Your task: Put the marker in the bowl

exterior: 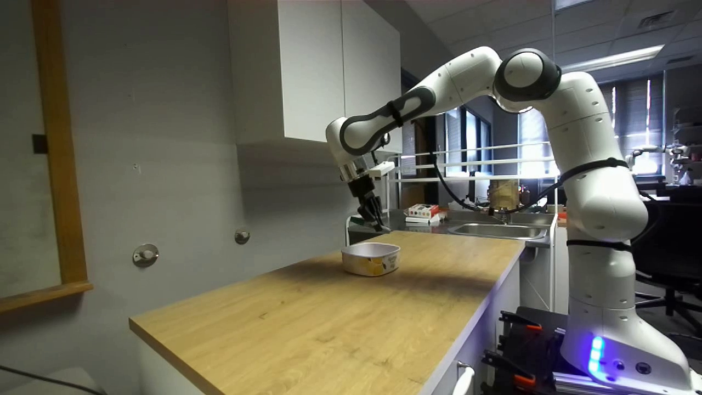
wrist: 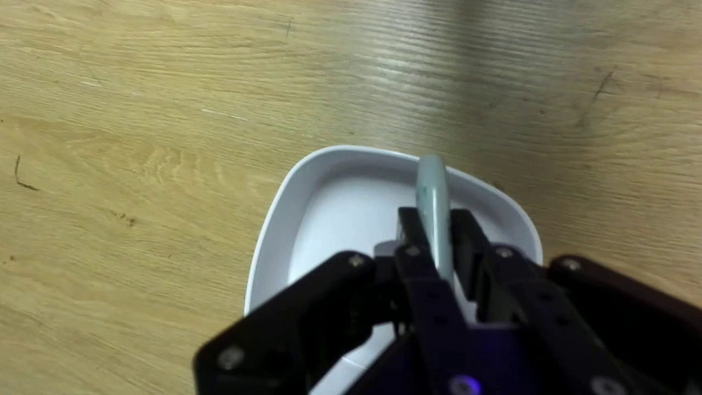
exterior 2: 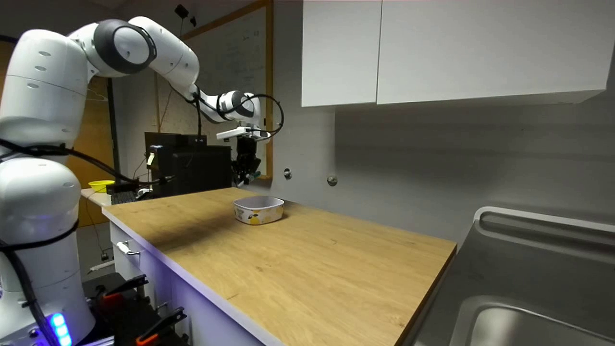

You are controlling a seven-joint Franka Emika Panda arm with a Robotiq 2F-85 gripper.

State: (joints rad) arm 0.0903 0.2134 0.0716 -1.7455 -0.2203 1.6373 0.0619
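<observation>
The wrist view shows us the end effector [wrist: 435, 227] clamped on the marker [wrist: 432, 189], pressing it from both sides. We locate the marker above the bowl [wrist: 345, 214]; from this angle, its pale end overlaps the rim. In both exterior views, we find the bowl standing upright on the desk [exterior: 307, 318], with the end effector above it and apart.

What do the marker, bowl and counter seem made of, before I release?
Marker: probably plastic, smooth and glossy; a light streak runs along its pale barrel.
Bowl: likely plastic, though glazed ceramic is possible; its inside is smooth and white, its edge thin.
Counter: wood or laminate, satin; grain shows under a soft sheen.
</observation>
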